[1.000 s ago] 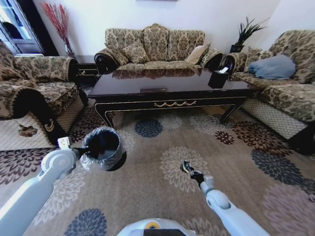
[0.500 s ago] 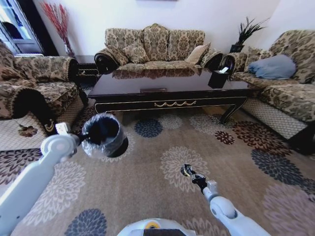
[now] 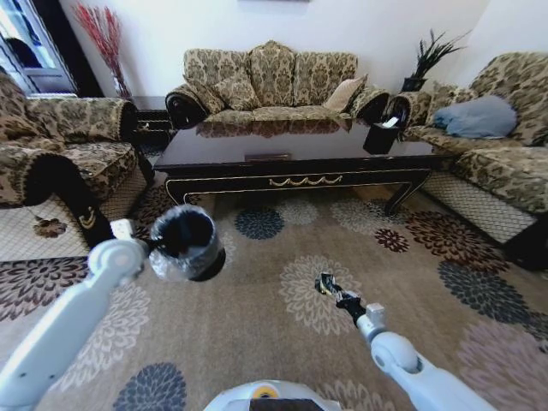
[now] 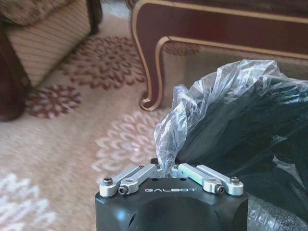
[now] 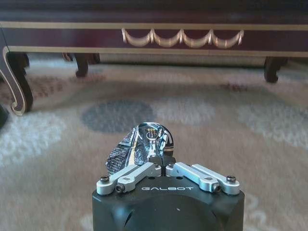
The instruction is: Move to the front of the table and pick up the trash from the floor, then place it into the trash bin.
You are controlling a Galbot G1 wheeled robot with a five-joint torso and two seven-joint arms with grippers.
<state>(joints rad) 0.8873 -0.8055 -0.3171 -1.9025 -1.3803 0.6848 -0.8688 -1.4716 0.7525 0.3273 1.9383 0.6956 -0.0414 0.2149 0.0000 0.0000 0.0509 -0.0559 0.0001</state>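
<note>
My left gripper (image 3: 156,248) is shut on the rim and clear crinkly liner of the black trash bin (image 3: 185,241), holding it tilted over the floor (image 3: 257,334) on my left. In the left wrist view the liner (image 4: 192,110) bunches between the closed jaws of the left gripper (image 4: 166,169). My right gripper (image 3: 325,284) hangs low over a cream flower medallion, shut on a small dark shiny crumpled wrapper (image 5: 142,143) that sticks out of the right gripper (image 5: 163,164). The dark glossy table (image 3: 291,152) stands ahead, its gold-trimmed front rail (image 5: 72,37) facing me.
Patterned sofas stand to the left (image 3: 60,163), behind the table (image 3: 270,81) and to the right (image 3: 505,163). A black tissue box (image 3: 379,137) sits on the table's right end. A curved table leg (image 4: 149,72) is close to the bin. Open carpet lies between me and the table.
My left arm has carried the bin a little away from me and to the right. The right gripper has stayed over the same medallion with the wrapper, while its forearm shifted right.
</note>
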